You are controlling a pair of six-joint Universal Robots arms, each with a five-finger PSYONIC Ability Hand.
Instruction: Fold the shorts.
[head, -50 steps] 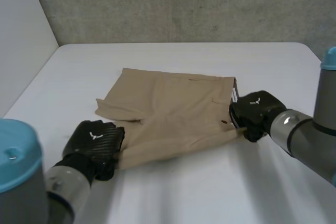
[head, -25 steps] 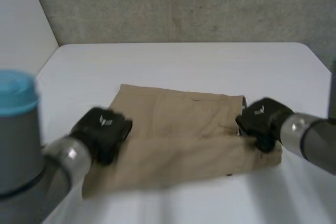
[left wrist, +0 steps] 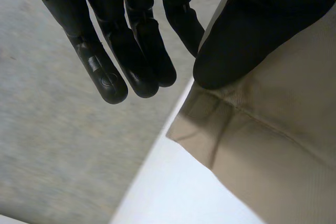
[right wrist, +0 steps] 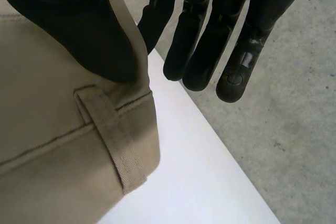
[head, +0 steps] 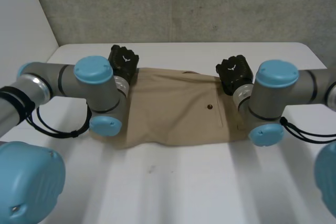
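Two shorts (head: 173, 108) corners at left hand (head: 124, 59), right hand (head: 234, 71)

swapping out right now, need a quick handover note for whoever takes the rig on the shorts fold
Left hand: gripping, fingers straight, thumb over the far left corner of the shorts.
Right hand: gripping, fingers straight past the cloth's edge, thumb over the far right corner, by a belt loop.
Shorts: far edge still held up off the table, one tan rectangle between the arms.
Under way: folding them in half, near edge being carried over to the far edge.
Left: lay the edge down, lift both hands clear; probably one more fold, side to side, if a smaller bundle is wanted.
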